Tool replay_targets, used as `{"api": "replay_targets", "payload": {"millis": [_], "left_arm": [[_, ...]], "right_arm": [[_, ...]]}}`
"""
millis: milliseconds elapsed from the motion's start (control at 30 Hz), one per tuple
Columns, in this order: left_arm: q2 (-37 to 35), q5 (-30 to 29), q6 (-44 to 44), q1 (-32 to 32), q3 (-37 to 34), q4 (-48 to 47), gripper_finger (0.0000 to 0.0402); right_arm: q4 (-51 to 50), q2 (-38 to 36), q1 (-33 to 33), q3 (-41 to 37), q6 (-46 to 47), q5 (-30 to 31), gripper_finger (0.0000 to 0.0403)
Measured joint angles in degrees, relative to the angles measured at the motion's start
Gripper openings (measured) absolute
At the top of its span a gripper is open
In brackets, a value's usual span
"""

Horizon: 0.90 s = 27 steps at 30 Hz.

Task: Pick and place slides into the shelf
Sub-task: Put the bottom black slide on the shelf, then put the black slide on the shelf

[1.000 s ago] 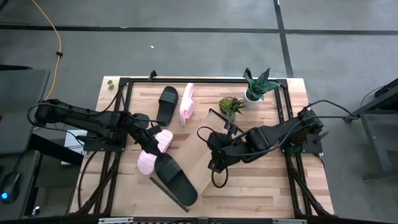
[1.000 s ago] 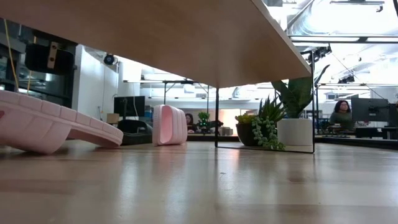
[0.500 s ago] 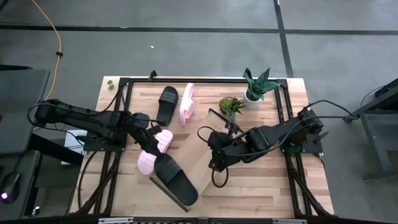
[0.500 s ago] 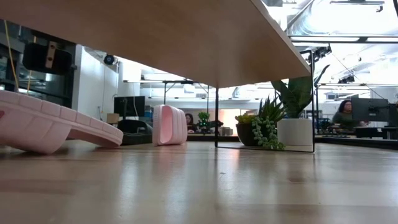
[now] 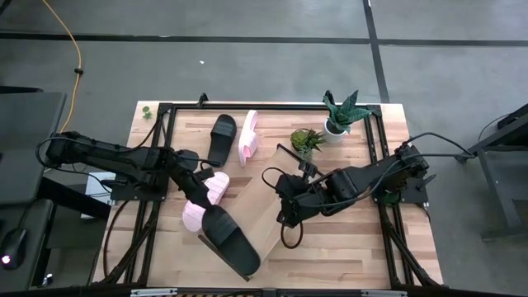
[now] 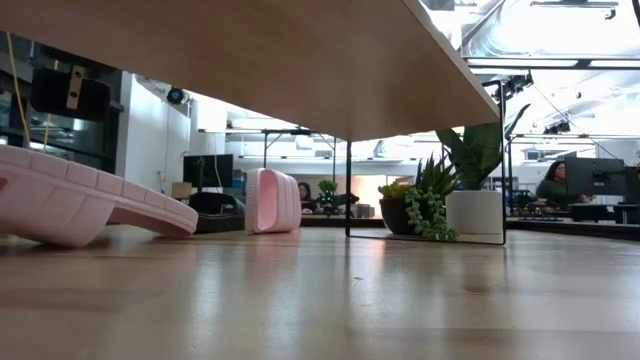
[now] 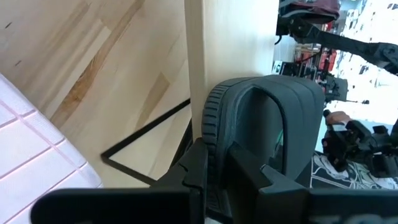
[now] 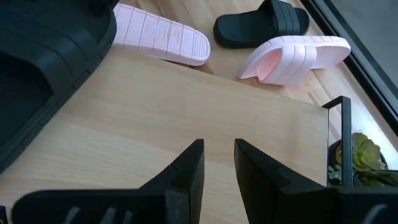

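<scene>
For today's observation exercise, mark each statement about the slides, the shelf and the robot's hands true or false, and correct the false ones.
1. The left hand grips a black slide. True.
2. That black slide lies on the shelf. True: it is at the board's near end.
3. Both pink slides are on the shelf. False: one pink slide stands on its side on the table; the other pink slide lies beside the shelf.
4. The right hand holds a slide. False: it is open over the board.
5. Three potted plants stand on the table. False: two plants show.
</scene>
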Motion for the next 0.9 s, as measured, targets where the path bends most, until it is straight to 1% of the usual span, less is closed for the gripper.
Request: {"api": "replay_targets", "payload": {"millis": [167, 400, 533, 700, 900], "left_arm": [[0.00, 1.09, 0.52, 0.00, 0.00, -0.39, 0.0042], [0.00, 2.04, 0.65, -0.04, 0.00, -0.62, 0.0098], [0.00, 1.56, 0.66, -0.04, 0.00, -0.60, 0.0130], [0.00, -0.64, 1.30, 0.00, 0.00, -0.58, 0.0166], [0.00, -1.65, 2.20, 0.02, 0.00, -1.45, 0.0198]], "right_arm": [[0.00, 0.00, 0.00, 0.00, 0.02, 0.02, 0.0078], [0.00, 0.00, 0.00, 0.00, 0.04, 0.00, 0.0078], [0.00, 0.00, 0.00, 0.00, 0.04, 0.02, 0.0078], [0.02, 0.00, 0.00, 0.00, 0.04, 0.02, 0.0078], [0.02, 0.00, 0.00, 0.00, 0.04, 0.02, 0.0078]]}}
